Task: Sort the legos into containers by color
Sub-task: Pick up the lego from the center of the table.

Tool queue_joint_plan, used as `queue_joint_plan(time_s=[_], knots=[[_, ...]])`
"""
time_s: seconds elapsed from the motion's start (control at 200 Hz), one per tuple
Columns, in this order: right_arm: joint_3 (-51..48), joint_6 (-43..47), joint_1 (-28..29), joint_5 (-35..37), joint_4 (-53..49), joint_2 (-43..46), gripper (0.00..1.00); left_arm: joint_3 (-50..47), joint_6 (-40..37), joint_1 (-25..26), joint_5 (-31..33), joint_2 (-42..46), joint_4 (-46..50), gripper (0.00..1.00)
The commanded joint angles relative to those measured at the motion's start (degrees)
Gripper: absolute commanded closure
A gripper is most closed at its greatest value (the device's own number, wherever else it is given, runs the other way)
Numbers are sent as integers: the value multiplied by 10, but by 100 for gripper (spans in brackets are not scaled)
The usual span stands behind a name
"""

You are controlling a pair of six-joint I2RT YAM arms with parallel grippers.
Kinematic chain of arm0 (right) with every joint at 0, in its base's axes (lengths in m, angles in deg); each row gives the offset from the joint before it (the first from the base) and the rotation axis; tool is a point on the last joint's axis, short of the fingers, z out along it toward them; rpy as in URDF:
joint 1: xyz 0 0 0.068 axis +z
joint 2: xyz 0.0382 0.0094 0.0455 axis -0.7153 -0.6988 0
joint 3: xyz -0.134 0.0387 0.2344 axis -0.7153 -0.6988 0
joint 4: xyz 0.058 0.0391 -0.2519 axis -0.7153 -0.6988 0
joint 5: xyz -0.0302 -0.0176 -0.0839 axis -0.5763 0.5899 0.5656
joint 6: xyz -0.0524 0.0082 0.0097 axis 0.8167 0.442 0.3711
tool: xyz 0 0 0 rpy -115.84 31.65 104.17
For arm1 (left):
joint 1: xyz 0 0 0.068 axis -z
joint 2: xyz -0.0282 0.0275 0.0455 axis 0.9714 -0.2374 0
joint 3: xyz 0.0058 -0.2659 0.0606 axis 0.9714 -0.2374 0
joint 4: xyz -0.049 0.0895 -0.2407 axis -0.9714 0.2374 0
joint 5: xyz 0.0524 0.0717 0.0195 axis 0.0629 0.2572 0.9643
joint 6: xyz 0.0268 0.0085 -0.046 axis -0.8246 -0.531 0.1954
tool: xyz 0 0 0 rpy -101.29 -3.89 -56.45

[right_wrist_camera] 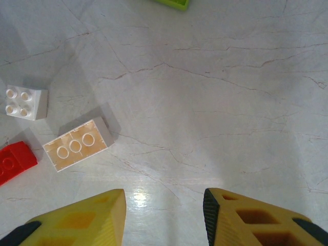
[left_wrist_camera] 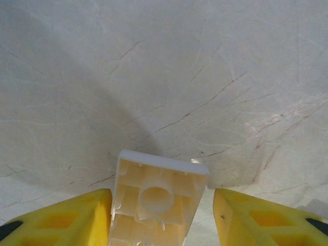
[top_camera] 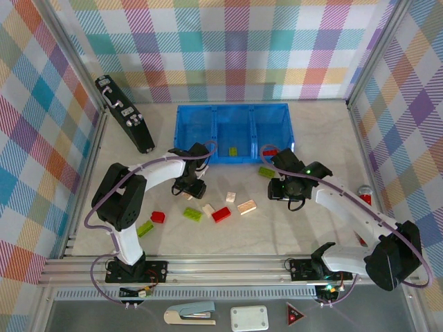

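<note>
A cream brick (left_wrist_camera: 159, 197) lies underside up between the yellow fingers of my left gripper (left_wrist_camera: 162, 205). It touches the left finger, and a gap shows beside the right finger. Seen from above, this gripper (top_camera: 192, 190) is down at the table in front of the blue tray (top_camera: 232, 107). The tray's middle container holds a green brick (top_camera: 235, 150) and its right one a red brick (top_camera: 270, 151). My right gripper (right_wrist_camera: 164, 202) hovers open over bare table, nothing between its fingers. A tan brick (right_wrist_camera: 77, 143), a white brick (right_wrist_camera: 24, 101) and a red brick (right_wrist_camera: 15, 161) lie to its left.
Loose on the table are a red brick (top_camera: 158, 216), green bricks (top_camera: 145, 229) (top_camera: 192, 214) (top_camera: 266, 171), a red brick (top_camera: 221, 214) and cream ones (top_camera: 230, 197) (top_camera: 246, 206). A black device (top_camera: 124, 114) leans at the back left. Checked walls enclose the table.
</note>
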State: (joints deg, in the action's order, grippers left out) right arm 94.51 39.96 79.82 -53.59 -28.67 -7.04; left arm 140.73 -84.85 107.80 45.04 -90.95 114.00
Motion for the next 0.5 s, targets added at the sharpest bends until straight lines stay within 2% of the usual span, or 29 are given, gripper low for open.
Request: queue_joint_plan(time_s=[0.0,0.495], knots=[[12,-4,3,6,-17,4,55,3,-8,8,-8,-1,4,48],[18,-5,3,8,-27,12,55,-9,10,12,-14,12,-7,61]])
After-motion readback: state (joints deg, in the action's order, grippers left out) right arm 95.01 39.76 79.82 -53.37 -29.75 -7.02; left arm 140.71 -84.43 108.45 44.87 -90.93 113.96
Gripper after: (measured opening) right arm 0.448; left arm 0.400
